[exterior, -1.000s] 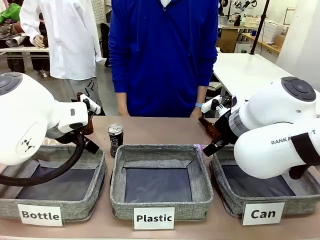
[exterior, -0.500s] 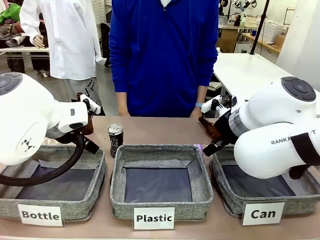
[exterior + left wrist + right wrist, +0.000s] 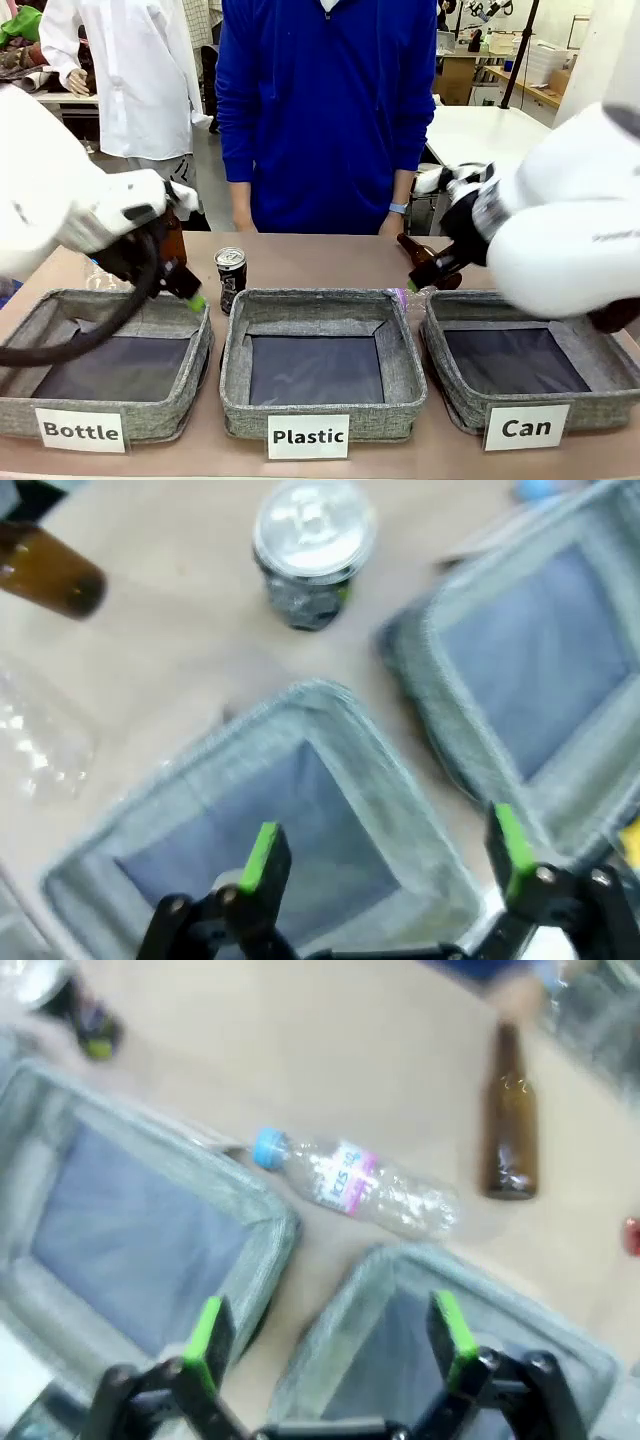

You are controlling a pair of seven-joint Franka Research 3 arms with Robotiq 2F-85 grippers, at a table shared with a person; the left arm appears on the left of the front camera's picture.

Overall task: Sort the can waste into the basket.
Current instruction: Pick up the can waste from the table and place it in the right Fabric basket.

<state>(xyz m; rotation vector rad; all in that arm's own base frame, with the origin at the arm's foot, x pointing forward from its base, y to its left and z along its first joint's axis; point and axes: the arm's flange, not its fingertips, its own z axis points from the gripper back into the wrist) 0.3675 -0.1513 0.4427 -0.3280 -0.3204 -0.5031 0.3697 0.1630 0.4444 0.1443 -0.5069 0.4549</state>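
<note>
I'm counting three grey baskets (image 3: 165,405) (image 3: 240,395) (image 3: 600,400), two brown glass bottles (image 3: 420,258) (image 3: 55,575), two clear plastic bottles (image 3: 360,1188) (image 3: 35,745), just one black can (image 3: 231,275), plus one person (image 3: 325,110) standing there

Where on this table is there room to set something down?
Bare tabletop lies behind the Plastic basket, between the black can and the lying brown bottle. The Bottle basket and Can basket are empty too; a clear plastic bottle crowds the latter's far corner.
</note>
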